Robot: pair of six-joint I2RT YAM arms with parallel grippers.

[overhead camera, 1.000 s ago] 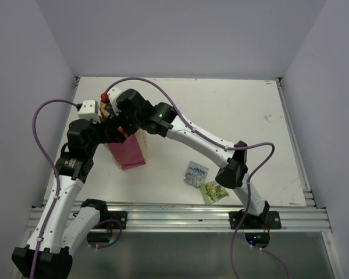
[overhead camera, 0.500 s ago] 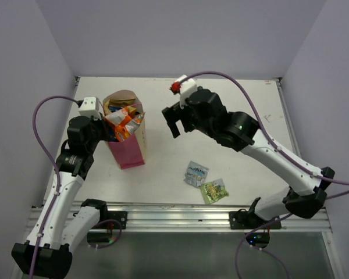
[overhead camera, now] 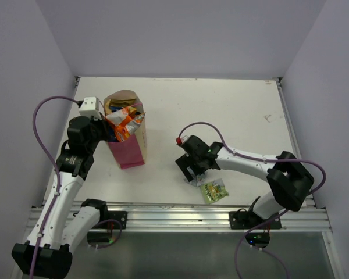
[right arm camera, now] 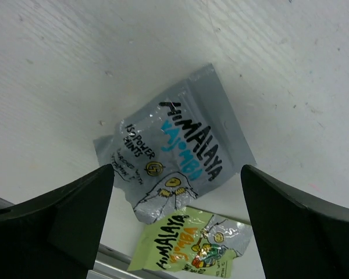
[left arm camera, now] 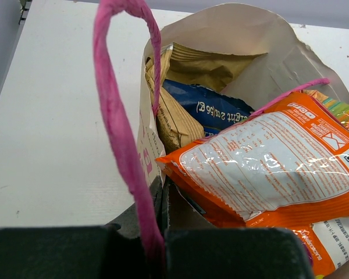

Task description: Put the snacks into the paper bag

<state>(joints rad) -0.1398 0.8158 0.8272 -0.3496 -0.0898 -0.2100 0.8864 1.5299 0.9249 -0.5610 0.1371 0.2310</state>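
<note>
The paper bag (overhead camera: 130,152) stands upright at the left, pink-sided, with several snacks sticking out. My left gripper (left arm camera: 161,192) is shut on the bag's near rim beside a pink cord handle (left arm camera: 119,116). Inside show an orange-red pack (left arm camera: 267,168), a dark blue chip bag (left arm camera: 206,104) and a tan bag (left arm camera: 209,67). My right gripper (right arm camera: 175,171) is open, low over the small silver-blue packet (right arm camera: 180,151), one finger on each side. The small green packet (right arm camera: 189,250) lies just in front of it, near the front edge (overhead camera: 214,190). In the top view the right gripper (overhead camera: 192,172) mostly hides the silver-blue packet.
The metal rail (overhead camera: 180,215) runs along the table's front edge, close to the green packet. Purple cables loop off both arms. Grey walls close in the table at the back and on both sides.
My right arm has left the bag's mouth, swung right and come down over the silver-blue packet near the front. The orange-red pack now sits in the bag. The left arm holds still.
</note>
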